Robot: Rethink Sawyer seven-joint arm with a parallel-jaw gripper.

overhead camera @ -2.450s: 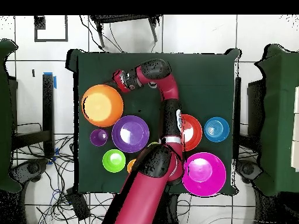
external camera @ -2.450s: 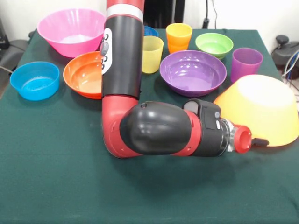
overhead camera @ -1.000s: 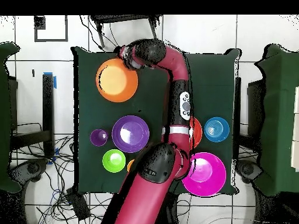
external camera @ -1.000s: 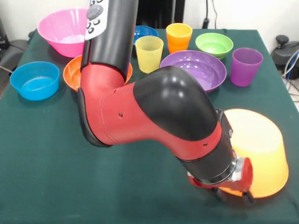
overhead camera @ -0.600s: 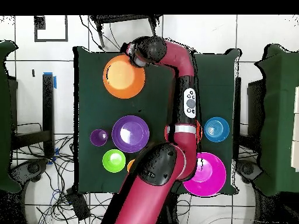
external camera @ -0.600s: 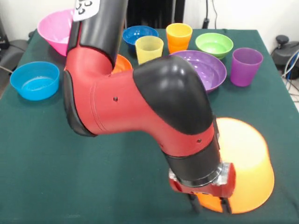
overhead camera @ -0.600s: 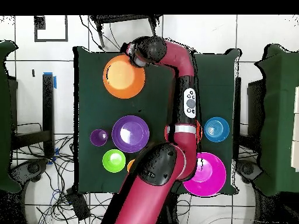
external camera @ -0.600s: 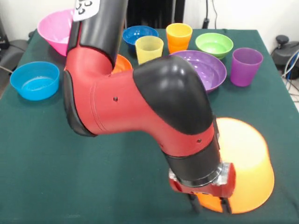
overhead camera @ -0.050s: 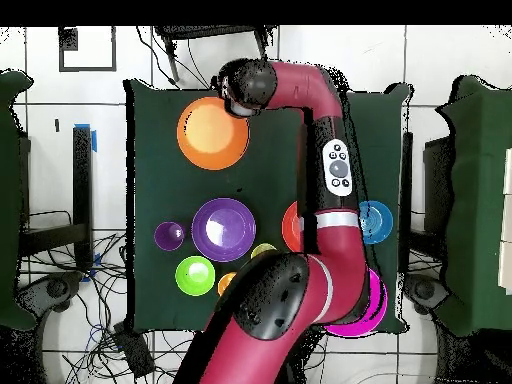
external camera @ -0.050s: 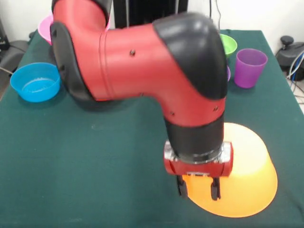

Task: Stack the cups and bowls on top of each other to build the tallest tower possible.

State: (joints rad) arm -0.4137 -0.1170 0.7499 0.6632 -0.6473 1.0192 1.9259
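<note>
Robot hand (external camera @ -0.050s: 199,188), prongs narrowly spread, straddles the upturned yellow-orange bowl (external camera @ -0.050s: 242,175) rim at seven o'clock; likely light, slippery plastic.

Table cloth (external camera @ -0.050s: 71,180): dark green, plain. Arm (external camera @ -0.050s: 142,61): red shell with black elbow cap and black wrist band; silver ring above a red gripper mount. Gripper (external camera @ -0.050s: 199,187): black fingers. Large inverted bowl (external camera @ -0.050s: 247,175), lower right of front view: yellow-orange, paler toward its top. Small bowl (external camera @ -0.050s: 35,81), left edge: light blue. Cup (external camera @ -0.050s: 250,67), upper right: purple. Green bowl (external camera @ -0.050s: 229,45) and pink bowl (external camera @ -0.050s: 43,29) show partly behind the arm. Overhead view: purple bowl (overhead camera @ -0.050s: 223,229), orange-red bowl (overhead camera @ -0.050s: 291,226).
</note>
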